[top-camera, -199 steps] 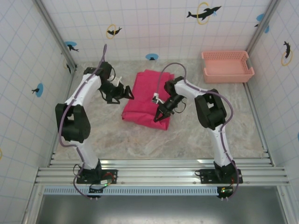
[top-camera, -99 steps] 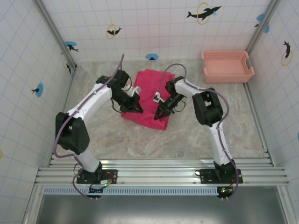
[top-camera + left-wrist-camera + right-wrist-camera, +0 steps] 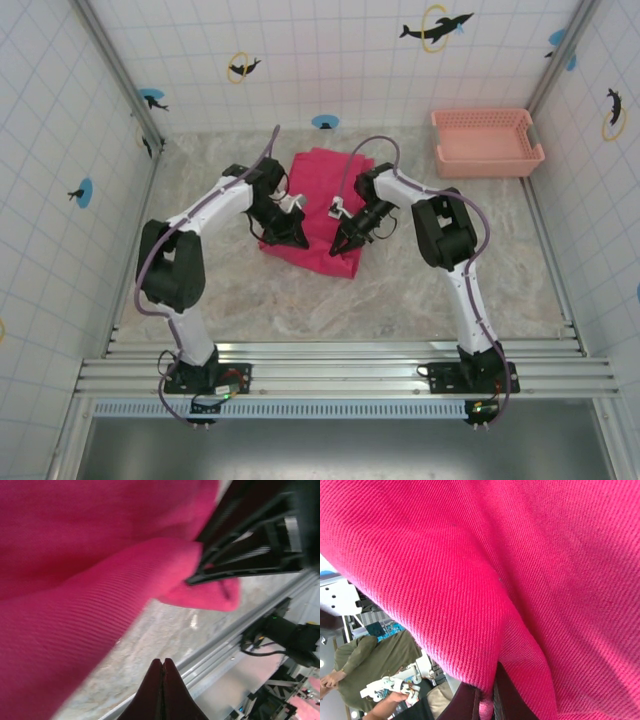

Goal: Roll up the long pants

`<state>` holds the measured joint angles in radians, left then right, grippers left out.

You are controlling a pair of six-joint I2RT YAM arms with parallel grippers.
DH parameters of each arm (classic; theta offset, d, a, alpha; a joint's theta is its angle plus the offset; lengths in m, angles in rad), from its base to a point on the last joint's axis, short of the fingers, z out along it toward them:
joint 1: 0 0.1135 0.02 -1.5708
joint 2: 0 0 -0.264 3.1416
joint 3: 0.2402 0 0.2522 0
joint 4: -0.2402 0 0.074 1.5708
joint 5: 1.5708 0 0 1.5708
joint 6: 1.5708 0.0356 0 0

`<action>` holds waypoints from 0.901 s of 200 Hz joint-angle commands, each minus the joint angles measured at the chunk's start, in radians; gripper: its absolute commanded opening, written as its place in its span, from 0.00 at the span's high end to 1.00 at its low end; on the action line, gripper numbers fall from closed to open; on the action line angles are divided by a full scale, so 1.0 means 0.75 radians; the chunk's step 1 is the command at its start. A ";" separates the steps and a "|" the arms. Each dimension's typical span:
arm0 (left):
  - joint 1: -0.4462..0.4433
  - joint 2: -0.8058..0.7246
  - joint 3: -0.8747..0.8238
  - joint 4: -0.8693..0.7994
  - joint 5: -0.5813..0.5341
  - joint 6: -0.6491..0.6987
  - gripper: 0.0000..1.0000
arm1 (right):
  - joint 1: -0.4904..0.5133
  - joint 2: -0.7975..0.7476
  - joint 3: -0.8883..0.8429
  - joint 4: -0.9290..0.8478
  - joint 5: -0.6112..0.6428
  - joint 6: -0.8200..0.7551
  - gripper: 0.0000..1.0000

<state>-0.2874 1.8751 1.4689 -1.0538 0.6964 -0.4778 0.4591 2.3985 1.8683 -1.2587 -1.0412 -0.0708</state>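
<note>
From my console I saw the left hand [image 3: 291,236] above the middle of the near edge of the long pants [image 3: 318,185], a bright magenta-red soft cloth garment lying folded into a thick pad in the middle of the mottled grey stone-look desk [image 3: 400,290]. Its wrist camera showed the two dark fingers [image 3: 175,695] pressed flat together with nothing between them and the cloth edge just beyond the tips, so I judged that hand closed on air, not on fabric. Further right, the right hand [image 3: 340,246] sat at the near-right corner with its jaws narrow and a fold of the magenta cloth pinched between them. My worry was the imbalance. With one corner gripped, any lift or turn to start the roll would likely drag the right side alone, skewing the pad and giving a slanted, loose roll. The empty left hand could also shove or rumple the near edge if it pushed forward closed. I could not tell how many layers the right pinch held, and a top layer alone might peel the fold open. The salmon-pink plastic lattice basket [image 3: 490,155] stood well apart at the far right.
</note>
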 commanded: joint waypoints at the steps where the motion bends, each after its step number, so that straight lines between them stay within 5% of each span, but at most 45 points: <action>1: 0.059 0.035 0.023 -0.082 -0.112 0.099 1.00 | -0.009 0.022 0.039 -0.003 -0.015 0.004 1.00; 52: 0.252 0.135 0.028 -0.063 -0.210 0.167 1.00 | -0.012 0.012 0.004 -0.008 0.002 -0.004 1.00; 110: 0.272 0.386 0.132 -0.051 -0.243 0.202 1.00 | -0.006 0.013 0.030 -0.009 0.017 0.012 0.98; 180: 0.273 0.409 0.086 -0.030 -0.247 0.207 1.00 | -0.013 -0.123 0.181 0.023 0.368 0.014 0.59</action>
<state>-0.0784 2.1334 1.5661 -1.1038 0.5686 -0.3439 0.4583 2.3970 1.9388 -1.2533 -0.9005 -0.0509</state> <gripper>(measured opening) 0.044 0.383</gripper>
